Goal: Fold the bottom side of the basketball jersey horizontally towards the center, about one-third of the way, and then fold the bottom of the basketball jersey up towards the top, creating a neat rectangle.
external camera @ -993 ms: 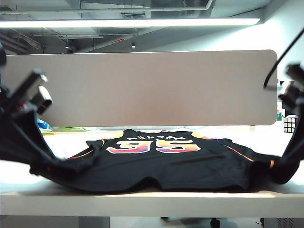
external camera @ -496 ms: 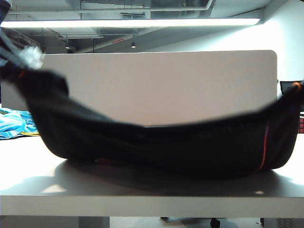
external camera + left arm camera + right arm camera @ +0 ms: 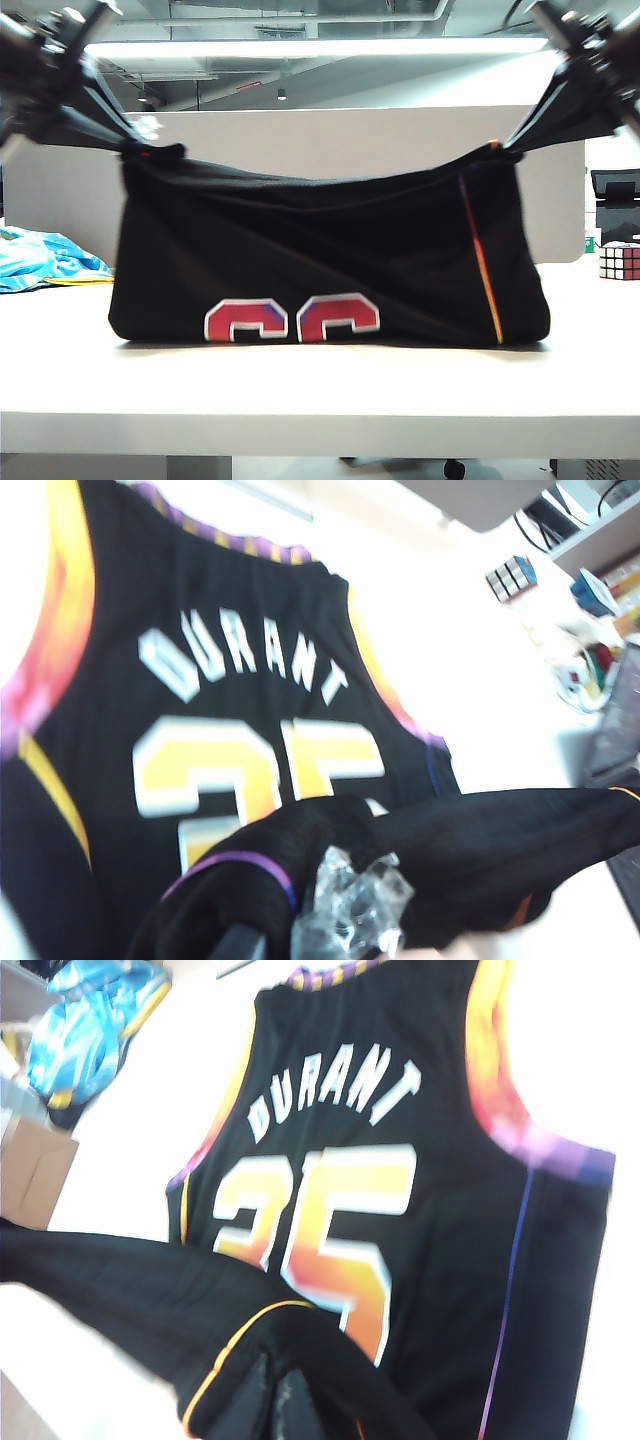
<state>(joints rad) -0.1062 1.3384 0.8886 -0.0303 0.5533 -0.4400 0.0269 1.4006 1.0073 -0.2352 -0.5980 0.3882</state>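
Basketball jersey [image 3: 330, 260], soft black knit, sagging between clamped left gripper [image 3: 135, 145], right gripper [image 3: 505, 145]

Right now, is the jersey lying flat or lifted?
Partly lifted: the basketball jersey hangs from the left gripper and right gripper, both shut on its hem; its far part lies on the table.

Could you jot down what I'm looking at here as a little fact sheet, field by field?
Item handled: basketball jersey, black, lettered DURANT
Jersey state: bottom edge lifted off the table, hanging like a curtain; upper part lies flat
Left gripper: shut on the jersey's hem corner, raised at upper left of the exterior view
Right gripper: shut on the other hem corner, raised at upper right
Nearby: blue patterned cloth at far left; puzzle cube at far right
Fold progress: not yet laid down
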